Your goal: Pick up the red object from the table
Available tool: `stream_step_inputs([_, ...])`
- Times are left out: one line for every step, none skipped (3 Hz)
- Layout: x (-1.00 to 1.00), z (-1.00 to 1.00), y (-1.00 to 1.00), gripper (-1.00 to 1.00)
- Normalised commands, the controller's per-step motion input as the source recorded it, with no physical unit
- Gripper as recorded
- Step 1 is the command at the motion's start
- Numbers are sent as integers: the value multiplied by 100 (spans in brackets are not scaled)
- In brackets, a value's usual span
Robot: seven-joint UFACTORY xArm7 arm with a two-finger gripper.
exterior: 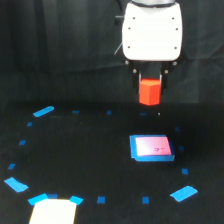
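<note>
The red object (149,92) is a small red-orange block hanging well above the black table (90,150), at the upper middle-right of the exterior view. My gripper (149,86) hangs under the white arm head (151,31) and is shut on the block's upper part, its dark fingers on either side. The block's lower half shows below the fingers. Nothing touches it from beneath.
A flat white-pink card with a blue border (151,148) lies on the table below the held block. Small blue tape marks (43,111) form a ring on the surface. A pale object (52,210) sits at the bottom left edge.
</note>
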Motion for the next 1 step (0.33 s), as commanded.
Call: stream_step_inputs([22, -27, 8, -100])
